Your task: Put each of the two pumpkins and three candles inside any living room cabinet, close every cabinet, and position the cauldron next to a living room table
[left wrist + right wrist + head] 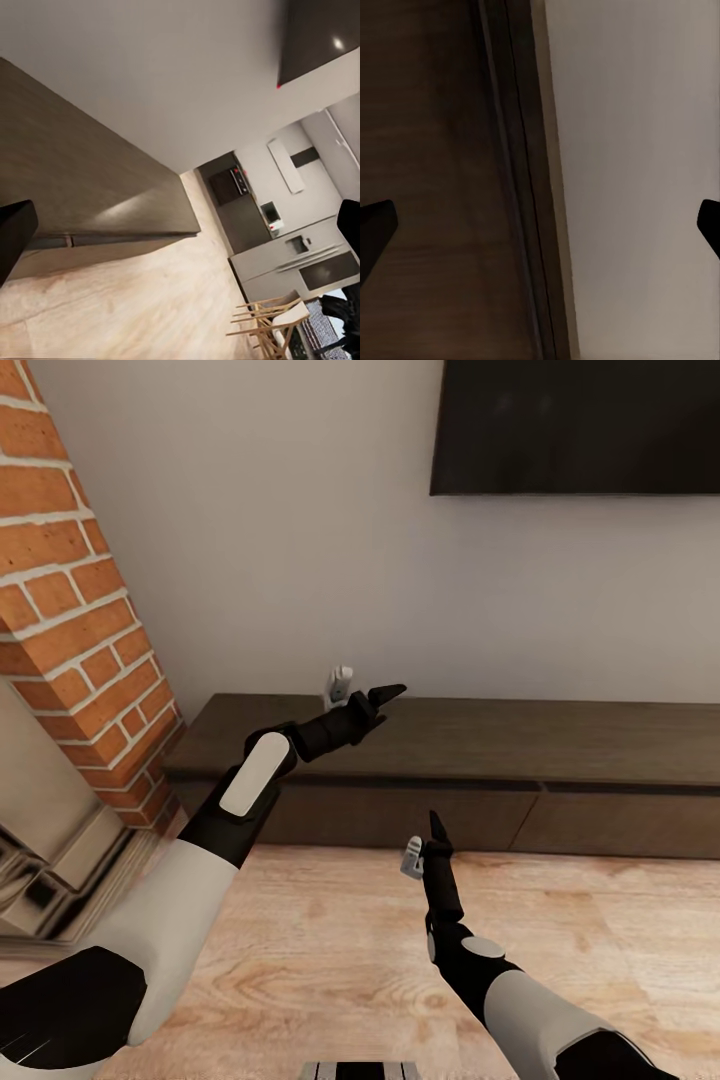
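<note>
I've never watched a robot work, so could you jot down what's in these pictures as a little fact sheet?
place: living room, wood floor
cabinet: long, low, dark brown, against the wall, fronts closed
left gripper: open, empty, raised over the cabinet's top
right gripper: open, empty, lower, before the cabinet's front
wall: dark screen above the cabinet
left side: brick column

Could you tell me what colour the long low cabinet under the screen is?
Dark brown wood-grain; the cabinet shows best in the head view.
</note>
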